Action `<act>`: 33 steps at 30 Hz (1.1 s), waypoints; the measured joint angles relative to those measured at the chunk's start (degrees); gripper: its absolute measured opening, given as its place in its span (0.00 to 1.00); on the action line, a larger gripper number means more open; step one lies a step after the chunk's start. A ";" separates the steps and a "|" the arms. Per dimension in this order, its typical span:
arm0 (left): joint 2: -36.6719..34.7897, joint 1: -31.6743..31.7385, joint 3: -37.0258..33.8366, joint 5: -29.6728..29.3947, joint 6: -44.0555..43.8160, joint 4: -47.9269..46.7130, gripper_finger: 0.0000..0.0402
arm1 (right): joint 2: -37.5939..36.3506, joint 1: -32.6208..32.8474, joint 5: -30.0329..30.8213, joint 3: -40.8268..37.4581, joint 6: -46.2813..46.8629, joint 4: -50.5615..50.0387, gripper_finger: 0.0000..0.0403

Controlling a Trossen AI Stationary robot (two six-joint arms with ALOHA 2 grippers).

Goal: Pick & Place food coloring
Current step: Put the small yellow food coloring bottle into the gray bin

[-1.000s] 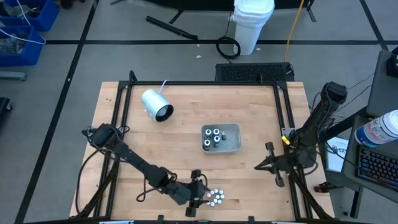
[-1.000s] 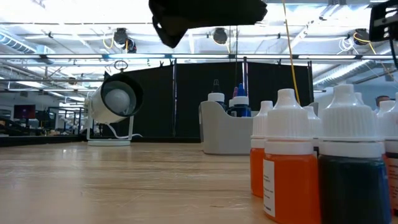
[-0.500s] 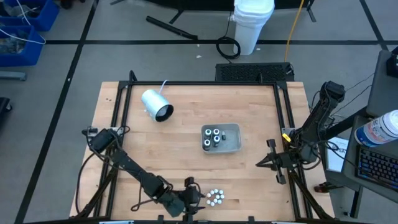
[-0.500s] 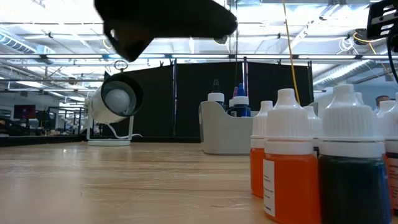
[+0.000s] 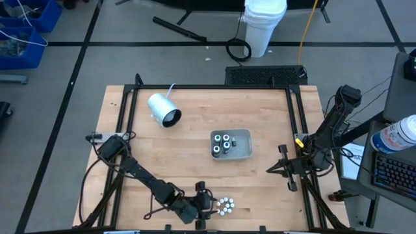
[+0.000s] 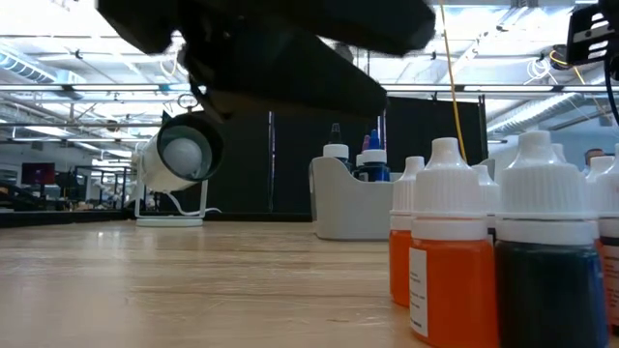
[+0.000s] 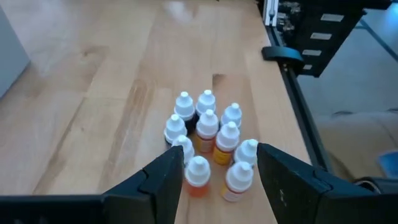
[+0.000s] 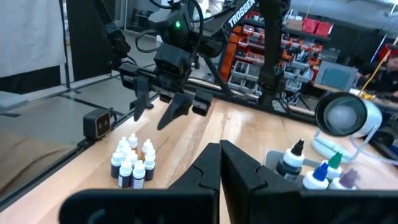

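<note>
Wooden table (image 5: pixel 195 149) with a dark frame around its edge. Left arm (image 5: pixel 140 174) stretches along the near left part of the table toward the front edge. Right arm (image 5: pixel 331 127) is folded at the right edge, waiting.

White cylinder (image 5: pixel 163 109) with a dark mouth stands on its base at the far left of the table; in the low view (image 6: pixel 179 155) it sits behind the left arm's dark bulk.

Grey tray (image 5: pixel 242 145) sits right of centre, holding a few bottles with white and dark tips.

Left gripper (image 5: pixel 203 200) hovers at the front edge, just beside the cluster of food coloring bottles (image 5: pixel 225 206). Its fingers (image 7: pixel 166 177) are half open, one on each side of the nearest bottles, not touching them as far as the wrist view shows. Nothing is held.

Right gripper (image 5: pixel 278 171) sits raised by the right rail, well apart from the bottles; its two fingers (image 8: pixel 205 171) lie pressed together, empty.

Food coloring: nine or so small bottles (image 7: pixel 208 140) with white caps stand upright, packed tight, near the front edge. Bodies are orange and dark; in the low view an orange one (image 6: pixel 447 256) and a dark green one (image 6: pixel 546 266) stand closest.
</note>
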 joint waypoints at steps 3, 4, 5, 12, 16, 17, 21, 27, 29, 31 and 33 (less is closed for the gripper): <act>-0.02 0.34 0.10 0.02 0.75 -0.07 0.52 | 0.00 0.00 0.00 -0.02 2.30 -1.66 0.00; -0.02 0.45 0.10 0.02 0.99 -0.18 0.52 | 0.00 0.00 0.00 -0.01 2.53 -1.99 0.00; -0.02 0.44 0.10 -0.05 1.63 -0.28 0.52 | 0.00 0.00 0.00 -0.01 2.63 -2.07 0.00; -0.04 1.70 0.15 6.76 0.17 -2.08 0.52 | 0.00 -0.02 0.01 -0.01 1.45 -1.76 0.00; -0.04 0.96 0.15 9.27 0.83 -1.89 0.52 | 0.00 0.00 0.00 0.00 2.02 -1.74 0.00; -0.04 0.49 0.15 8.83 1.04 -1.74 0.52 | 0.00 0.00 0.00 0.00 2.55 -1.74 0.00; -0.05 -0.94 0.15 6.26 2.42 -0.66 0.52 | 0.00 0.00 0.00 0.00 3.33 -1.76 0.00; -0.07 -1.67 0.15 2.55 4.79 0.18 0.52 | 0.00 0.00 0.00 0.00 3.07 -1.81 0.00; -0.07 -1.50 0.15 2.58 7.48 0.50 0.52 | 0.00 -0.09 0.00 -0.01 2.68 -1.81 0.00; -0.07 -1.43 0.15 2.49 9.68 0.55 0.52 | 0.00 -0.24 0.00 0.00 2.13 -1.83 0.00; -0.07 -1.42 0.15 2.23 10.57 0.85 0.51 | 0.00 -0.24 0.00 0.00 1.91 -1.83 0.00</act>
